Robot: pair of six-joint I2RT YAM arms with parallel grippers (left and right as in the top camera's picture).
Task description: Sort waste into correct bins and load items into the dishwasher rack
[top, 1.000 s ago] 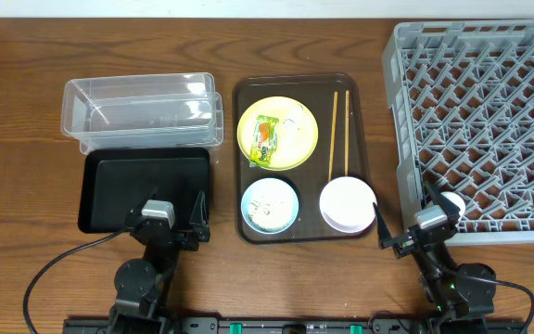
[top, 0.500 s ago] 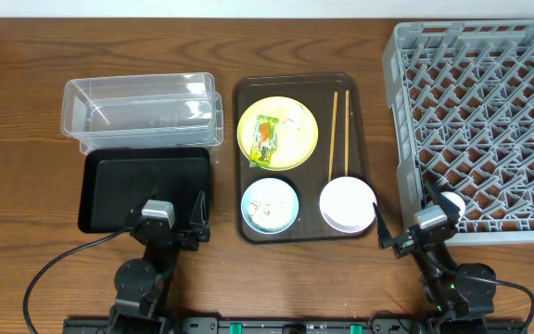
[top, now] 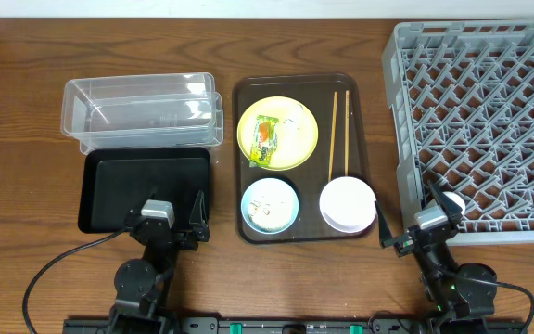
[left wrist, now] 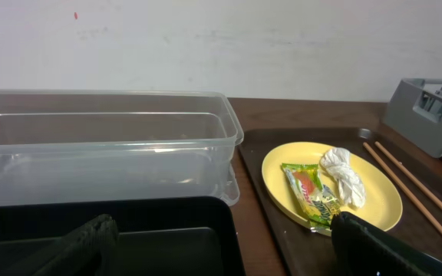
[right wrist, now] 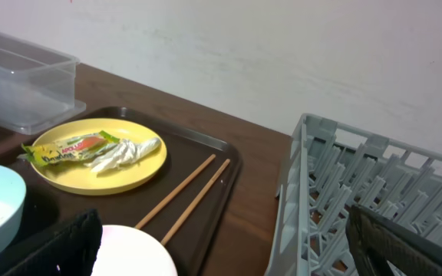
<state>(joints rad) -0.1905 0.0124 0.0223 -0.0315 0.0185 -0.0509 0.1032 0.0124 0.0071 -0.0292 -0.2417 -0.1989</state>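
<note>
On the brown serving tray (top: 245,102) sit a yellow plate (top: 284,153) holding a green-orange wrapper (top: 265,139) and a crumpled paper scrap (top: 293,119), two chopsticks (top: 339,134), a light blue bowl (top: 269,205) with rice grains, and a white bowl (top: 348,204). The clear tub (top: 142,111) and black tray (top: 146,186) lie to the left, and the grey rack (top: 485,121) to the right. A small white cup (top: 452,201) seems to sit in the rack's front left corner. My left gripper (top: 170,223) is open and empty over the black tray's front edge. My right gripper (top: 406,223) is open and empty between the white bowl and the rack.
The left wrist view shows the tub (left wrist: 106,146), black tray (left wrist: 129,222) and plate (left wrist: 374,199). The right wrist view shows the plate (right wrist: 98,172), chopsticks (right wrist: 190,195) and rack wall (right wrist: 344,192). A wall runs behind the table.
</note>
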